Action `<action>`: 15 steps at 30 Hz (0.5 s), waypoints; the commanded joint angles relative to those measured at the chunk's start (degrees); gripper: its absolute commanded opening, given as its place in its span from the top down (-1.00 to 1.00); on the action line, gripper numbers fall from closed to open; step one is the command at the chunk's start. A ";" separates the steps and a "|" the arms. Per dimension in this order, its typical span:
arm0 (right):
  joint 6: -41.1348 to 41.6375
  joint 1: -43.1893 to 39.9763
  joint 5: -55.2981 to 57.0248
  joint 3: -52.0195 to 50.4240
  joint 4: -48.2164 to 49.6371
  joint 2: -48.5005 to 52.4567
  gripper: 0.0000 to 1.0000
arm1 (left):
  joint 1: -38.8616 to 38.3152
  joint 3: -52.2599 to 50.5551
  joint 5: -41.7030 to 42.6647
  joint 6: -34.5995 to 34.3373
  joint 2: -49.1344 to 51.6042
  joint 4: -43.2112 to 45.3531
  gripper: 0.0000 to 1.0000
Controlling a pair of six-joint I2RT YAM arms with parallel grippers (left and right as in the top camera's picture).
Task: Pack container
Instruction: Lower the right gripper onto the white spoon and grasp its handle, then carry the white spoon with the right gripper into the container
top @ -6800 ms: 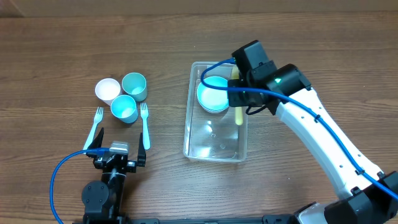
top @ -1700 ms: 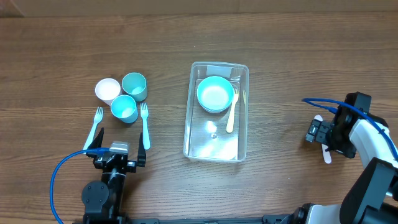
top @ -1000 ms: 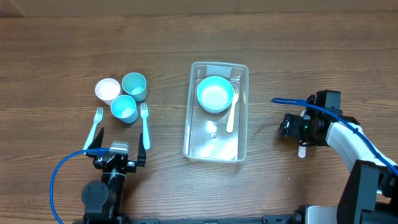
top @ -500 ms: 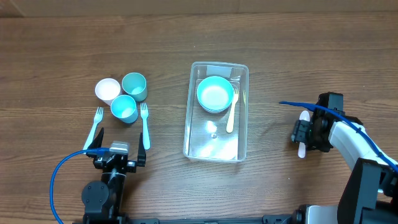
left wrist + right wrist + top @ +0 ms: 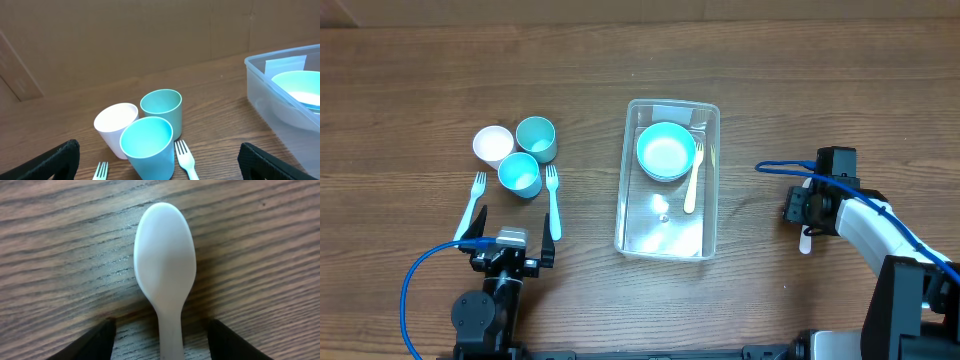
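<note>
Two claws stand open: left claw (image 5: 162, 165) at lower left, right claw (image 5: 162, 339) straddling a white spoon (image 5: 165, 265) mid-right.

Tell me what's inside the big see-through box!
Inside the clear container sits a teal bowl at the far end, with a pale utensil lying beside it. The near half looks bare. Whatever is under the bowl is covered.
</note>
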 commanded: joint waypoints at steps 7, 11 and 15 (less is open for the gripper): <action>-0.15 0.22 3.32 -1.31 -0.20 0.33 0.53 | -0.11 -0.24 0.37 0.61 -0.57 0.07 -1.00; -0.13 0.22 3.28 -0.50 -0.59 0.31 0.64 | -0.11 -0.24 0.37 0.61 -0.57 0.07 -1.00; 0.31 0.22 2.34 2.43 -2.93 0.31 0.77 | -0.11 -0.24 0.37 0.61 -0.57 0.07 -1.00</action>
